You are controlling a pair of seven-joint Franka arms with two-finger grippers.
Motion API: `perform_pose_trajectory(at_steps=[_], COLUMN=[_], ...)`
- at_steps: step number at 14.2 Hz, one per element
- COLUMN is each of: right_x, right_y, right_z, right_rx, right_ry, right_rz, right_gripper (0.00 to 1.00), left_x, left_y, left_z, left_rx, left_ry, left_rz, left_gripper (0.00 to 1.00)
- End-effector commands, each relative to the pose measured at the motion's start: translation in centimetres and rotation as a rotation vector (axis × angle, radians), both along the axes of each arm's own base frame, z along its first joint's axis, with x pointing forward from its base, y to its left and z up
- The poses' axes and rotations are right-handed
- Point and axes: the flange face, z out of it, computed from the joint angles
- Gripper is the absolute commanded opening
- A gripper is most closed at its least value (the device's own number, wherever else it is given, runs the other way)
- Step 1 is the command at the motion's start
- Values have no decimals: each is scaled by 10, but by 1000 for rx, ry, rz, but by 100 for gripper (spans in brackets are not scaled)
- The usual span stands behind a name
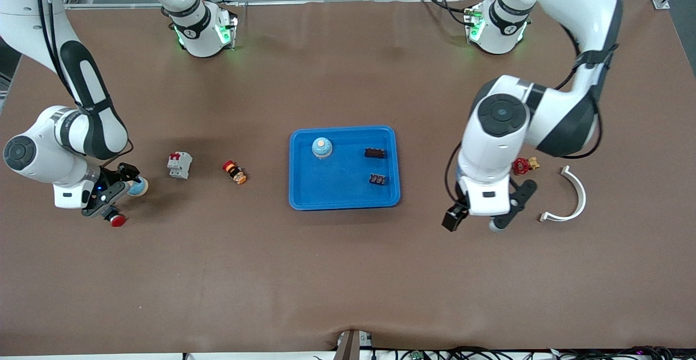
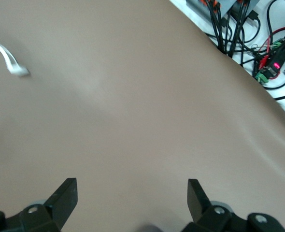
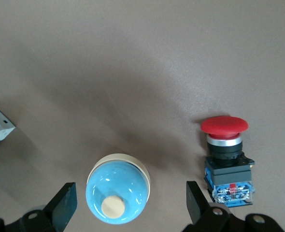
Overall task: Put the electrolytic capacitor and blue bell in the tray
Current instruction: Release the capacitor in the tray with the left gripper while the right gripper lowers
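Note:
The bright-blue tray (image 1: 344, 197) lies mid-table. It holds one blue bell (image 1: 322, 147) with a cream button and two small dark parts (image 1: 374, 153) (image 1: 378, 179). I cannot tell which part is the capacitor. A second blue bell (image 1: 137, 187) stands on the table toward the right arm's end. My right gripper (image 1: 119, 194) is open over it. In the right wrist view this bell (image 3: 117, 195) sits between the spread fingers, untouched, with the gripper (image 3: 130, 205) still above it. My left gripper (image 1: 486, 213) (image 2: 133, 203) is open and empty over bare table beside the tray.
A red push button (image 1: 116, 219) (image 3: 227, 159) lies beside the second bell. A white breaker (image 1: 179, 165) and a small red-orange part (image 1: 235, 172) lie between that bell and the tray. A red valve-like part (image 1: 524, 165) and a white curved piece (image 1: 571, 197) lie near the left gripper.

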Motion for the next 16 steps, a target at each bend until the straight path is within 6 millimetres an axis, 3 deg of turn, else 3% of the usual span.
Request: perform_pose_trajectory(at_steps=[1, 8, 13, 16], right_x=[-7, -26, -27, -28], right_y=[-7, -1, 1, 1], right_z=[-1, -23, -28, -38], right_rx=[7, 9, 11, 9], right_ry=[-1, -12, -16, -19], right_rz=[15, 7, 4, 2], right_gripper=[100, 100, 100, 100], left_x=[-6, -15, -42, -60], left_y=[30, 85, 141, 171], left_z=[27, 86, 147, 174], left_rx=[58, 65, 45, 54], left_ry=[39, 93, 142, 187], left_rz=[-107, -256, -410, -528], left_gripper=[100, 100, 100, 100])
